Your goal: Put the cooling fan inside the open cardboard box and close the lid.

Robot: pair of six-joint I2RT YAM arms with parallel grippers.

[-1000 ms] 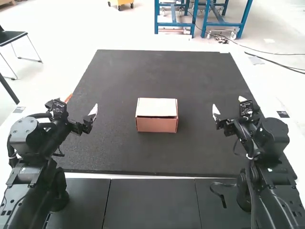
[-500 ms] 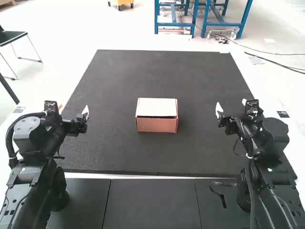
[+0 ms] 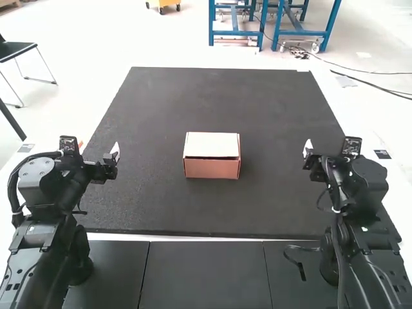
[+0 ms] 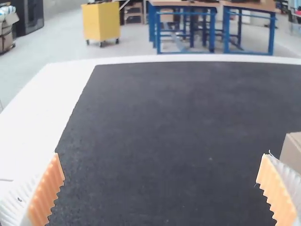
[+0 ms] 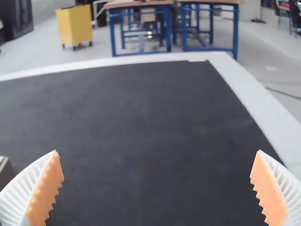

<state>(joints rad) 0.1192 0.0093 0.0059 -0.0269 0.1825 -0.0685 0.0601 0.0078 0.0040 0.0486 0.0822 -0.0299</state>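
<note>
A small brown cardboard box [image 3: 212, 154] stands in the middle of the black mat, its lid lying flat and shut on top. My left gripper [image 3: 96, 153] hovers at the mat's left edge, well left of the box, open and holding nothing. In the left wrist view its orange-padded fingers [image 4: 44, 197] stand wide apart around the left gripper [image 4: 160, 197], and a corner of the box [image 4: 292, 149] peeks in beside one finger. My right gripper [image 3: 325, 153] is at the mat's right edge, also open and empty; the right wrist view shows the right gripper [image 5: 155, 193] over bare mat.
The black mat [image 3: 219, 109] covers most of the white table [image 3: 367, 122]. Both arm bases stand at the near corners, with dark panels [image 3: 206, 273] along the front edge between them.
Both grippers have drawn back from the box toward their own sides. The left one stopped half a second ago; the right one kept moving right. The box has not moved.
</note>
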